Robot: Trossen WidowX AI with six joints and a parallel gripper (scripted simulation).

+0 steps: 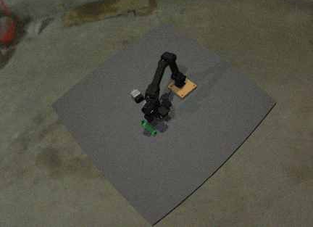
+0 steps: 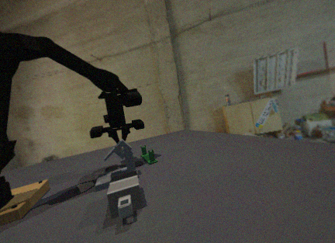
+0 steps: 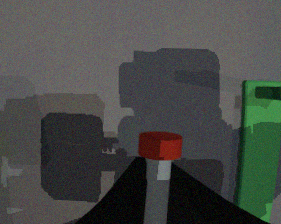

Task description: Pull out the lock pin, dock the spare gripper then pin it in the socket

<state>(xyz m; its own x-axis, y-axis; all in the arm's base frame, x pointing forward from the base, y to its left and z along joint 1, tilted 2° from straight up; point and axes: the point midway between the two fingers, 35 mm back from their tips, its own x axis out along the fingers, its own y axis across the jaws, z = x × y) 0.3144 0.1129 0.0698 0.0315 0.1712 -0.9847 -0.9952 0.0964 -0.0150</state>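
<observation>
The lock pin [image 3: 160, 146] [image 1: 161, 118] has a red head and a grey shaft. My gripper [image 3: 149, 167] [image 2: 121, 140] is shut on the shaft just below the head; the shaft runs out of the wrist view's lower edge. In the exterior view the fingertips are at the top of the grey mount [image 2: 128, 162], which has slanted plates on a post. Whether the pin is still in the socket cannot be told. The spare gripper [image 1: 136, 96] [image 2: 125, 186], a light and dark block, lies apart from my gripper, nearer to the exterior view.
A green bracket with two uprights [image 1: 148, 128] [image 2: 149, 157] [image 3: 261, 150] stands close beside my gripper. The arm's wooden base plate [image 1: 187, 91] [image 2: 29, 197] lies behind. The grey table top [image 1: 203, 144] has a curved edge towards the lower right in the top view.
</observation>
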